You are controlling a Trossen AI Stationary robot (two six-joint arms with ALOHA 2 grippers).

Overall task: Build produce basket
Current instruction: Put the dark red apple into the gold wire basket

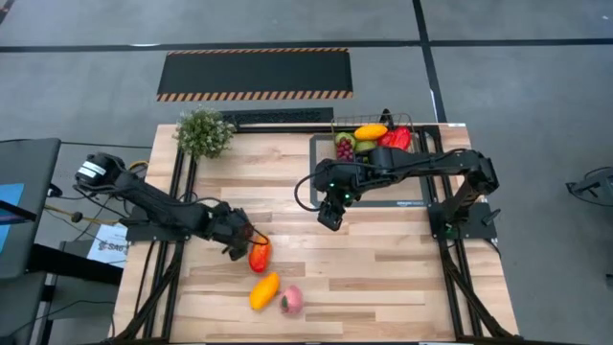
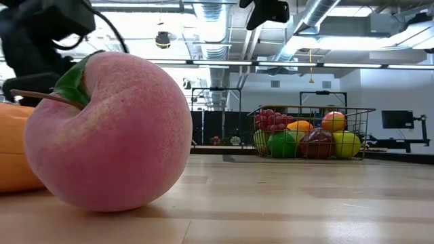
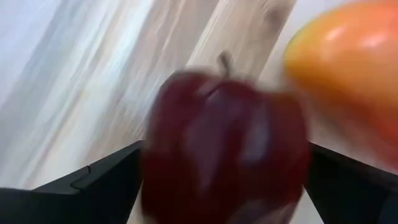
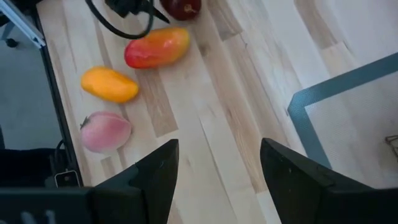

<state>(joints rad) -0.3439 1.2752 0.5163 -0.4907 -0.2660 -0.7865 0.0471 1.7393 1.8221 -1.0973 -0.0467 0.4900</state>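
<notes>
Left gripper [image 1: 241, 240] sits low near the table's left front area, fingers on either side of a dark red apple [image 3: 227, 146]; left wrist view shows the apple filling the gap between both dark fingers [image 3: 93, 186], so it looks clamped on the apple. In the right wrist view the same apple [image 4: 181, 7] shows under the left gripper [image 4: 134, 7]. Just beside the apple lies a red-orange mango [image 1: 259, 256], touching or nearly touching the gripper tip, cannot tell which. Toward the front edge from it, an orange-yellow mango [image 1: 264, 290] and a pink peach [image 1: 291, 301] lie side by side, close together, near the middle of the front edge. Low view has the peach [image 2: 108, 132] huge in the foreground on the wooden table [image 1: 383, 268]. Right gripper [image 1: 331, 213] hovers over the table centre, beside the front left corner of the grey-framed mat [image 1: 318, 153], fingers [image 4: 155, 174] spread apart and holding nothing. Wire basket [image 1: 378, 129] stands at the table's back edge, right of centre, at the mat's back edge, already holding produce: purple-red grapes [image 1: 344, 149], yellow-orange mango [image 1: 371, 131], red piece [image 1: 397, 139], green fruit [image 2: 281, 144]. Leafy potted plant [image 1: 203, 132] stands at the back left corner.
</notes>
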